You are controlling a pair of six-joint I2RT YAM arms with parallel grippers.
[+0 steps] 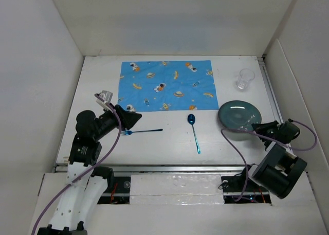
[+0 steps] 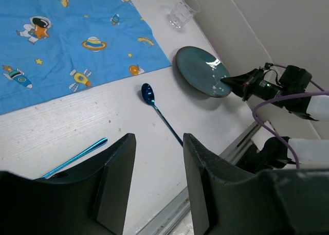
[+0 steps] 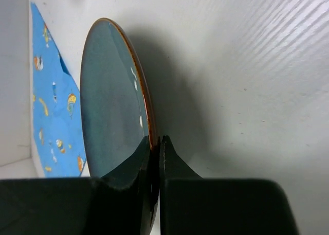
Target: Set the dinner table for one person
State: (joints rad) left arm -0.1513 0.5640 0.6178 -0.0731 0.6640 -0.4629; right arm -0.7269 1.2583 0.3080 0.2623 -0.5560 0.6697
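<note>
— White-walled desk [image 1: 169,142]; our plate [image 1: 239,114] sits at four o'clock of the placemat [image 1: 167,85]. We judge it stiff, slick, breakable.
— Our right end effector [image 3: 156,147] pinches its rim; the left end effector [image 2: 158,142] hangs spread.

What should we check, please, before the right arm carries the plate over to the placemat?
1. Right gripper shut on the plate rim: ok.
2. Hold deep enough on the rim to carry the plate: cannot tell.
3. Placemat lies flat with nothing on it: ok.
4. Spoon lies apart from the plate and off the placemat: ok.
5. Glass stands upright, apart from the plate: ok.
6. Left gripper open, holding nothing, off the placemat: ok.
</note>
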